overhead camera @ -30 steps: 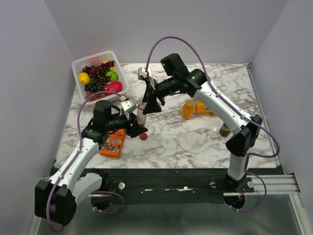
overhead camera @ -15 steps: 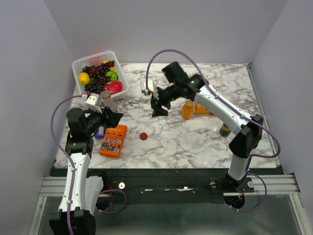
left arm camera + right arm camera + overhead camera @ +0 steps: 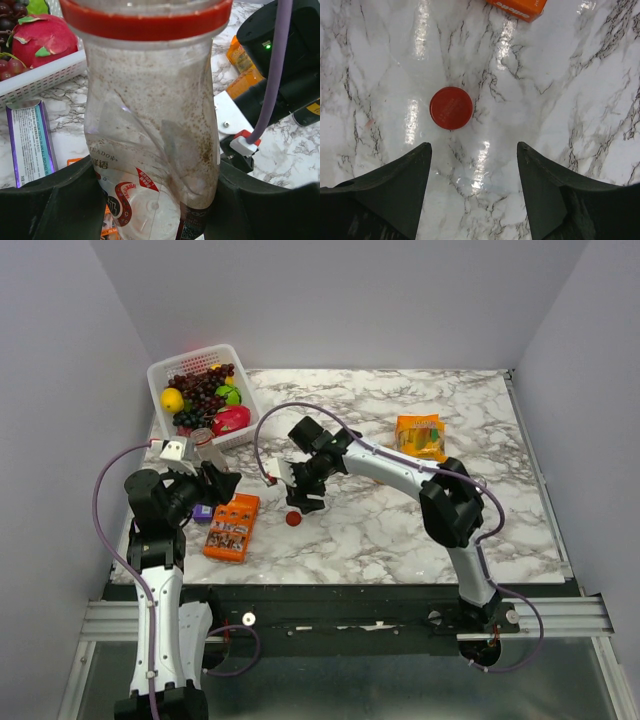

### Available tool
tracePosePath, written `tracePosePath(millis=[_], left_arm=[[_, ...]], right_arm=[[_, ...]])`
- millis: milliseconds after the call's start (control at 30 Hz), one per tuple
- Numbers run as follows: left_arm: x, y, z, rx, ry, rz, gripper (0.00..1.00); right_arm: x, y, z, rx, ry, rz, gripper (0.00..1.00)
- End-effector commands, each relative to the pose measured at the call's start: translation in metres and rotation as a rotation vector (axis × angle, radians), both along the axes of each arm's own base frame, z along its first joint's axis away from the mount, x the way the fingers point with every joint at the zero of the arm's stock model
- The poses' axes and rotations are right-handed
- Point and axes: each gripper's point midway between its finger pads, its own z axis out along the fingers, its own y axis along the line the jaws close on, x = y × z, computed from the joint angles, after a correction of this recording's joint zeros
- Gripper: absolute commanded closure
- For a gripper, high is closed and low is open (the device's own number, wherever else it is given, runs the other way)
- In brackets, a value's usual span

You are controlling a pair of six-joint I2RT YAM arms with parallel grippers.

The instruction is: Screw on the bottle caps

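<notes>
Red cap (image 3: 451, 108) lies left of frame centre in the right wrist view, just above the right gripper (image 3: 472, 149) (jaws apart), untouched.

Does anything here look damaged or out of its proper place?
The clear bottle in the left gripper has a creased, dented wall, with brownish specks inside. The red cap lies loose on the marble table, apart from the bottle.

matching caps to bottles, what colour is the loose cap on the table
Red; the cap shows best in the right wrist view.
</notes>
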Motion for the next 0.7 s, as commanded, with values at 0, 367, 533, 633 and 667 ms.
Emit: tracePosePath(millis=[0, 367, 533, 633, 667], left_arm=[[-0.003, 0.003, -0.001, 0.003, 0.008, 0.018, 1.0], [-0.005, 0.002, -0.003, -0.003, 0.008, 0.021, 1.0], [-0.005, 0.001, -0.004, -0.004, 0.006, 0.014, 1.0], [-0.005, -0.001, -0.005, -0.009, 0.006, 0.007, 1.0], [-0.005, -0.001, -0.005, -0.009, 0.005, 0.005, 1.0]], right_arm=[[-0.006, 0.025, -0.009, 0.011, -0.025, 0.027, 0.23], [-0.016, 0.03, -0.04, -0.046, -0.012, 0.04, 0.24], [-0.02, 0.026, -0.047, -0.072, -0.014, 0.037, 0.26], [-0.023, 0.023, -0.052, -0.087, -0.008, 0.048, 0.29], [-0.023, 0.023, -0.053, -0.089, -0.007, 0.05, 0.3]])
